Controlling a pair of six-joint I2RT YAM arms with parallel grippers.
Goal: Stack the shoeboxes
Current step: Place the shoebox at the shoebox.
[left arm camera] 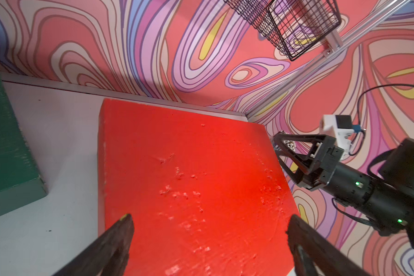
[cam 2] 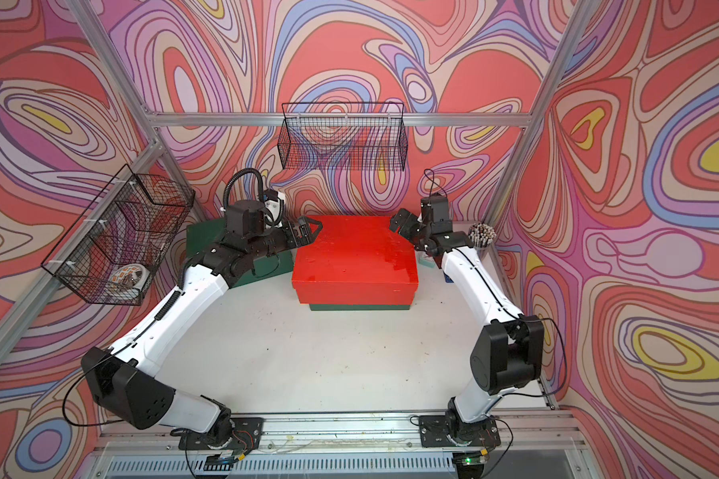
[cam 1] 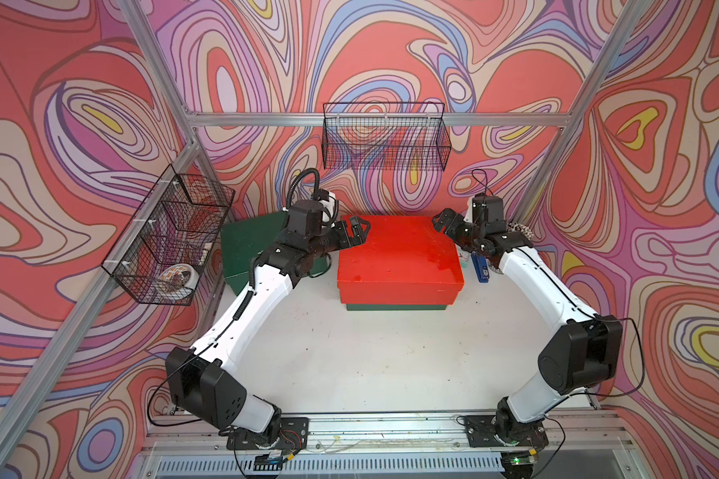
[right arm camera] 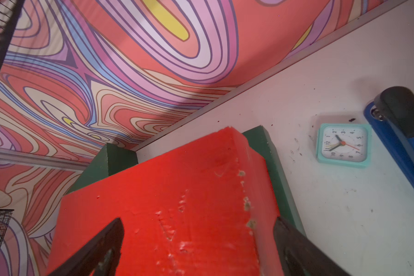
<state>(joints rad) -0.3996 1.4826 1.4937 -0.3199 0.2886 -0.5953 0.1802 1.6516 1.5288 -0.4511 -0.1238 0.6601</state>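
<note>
A bright red shoebox [cam 1: 399, 253] [cam 2: 353, 253] lies on a dark green shoebox [cam 1: 395, 307] [cam 2: 360, 307] at the middle back of the table. Another dark green shoebox [cam 1: 245, 244] [cam 2: 202, 236] stands at the back left, partly under my left arm. My left gripper [cam 1: 364, 234] [left arm camera: 209, 218] hangs open over the red lid's [left arm camera: 189, 179] far left corner, holding nothing. Over the far right corner my right gripper [cam 1: 438, 222] [right arm camera: 198, 221] is open too, with the red lid [right arm camera: 165, 215] between and below its fingers. The lower green box [right arm camera: 273, 153] sticks out beside the red one.
One wire basket [cam 1: 385, 137] hangs on the back wall. A second one [cam 1: 171, 236] on the left wall holds a tape roll [cam 1: 179, 280]. A small teal clock [right arm camera: 343, 145], a blue stapler [right arm camera: 402, 133] and a cup of sticks [cam 2: 482, 236] stand right of the stack. White table [cam 1: 370, 352] in front.
</note>
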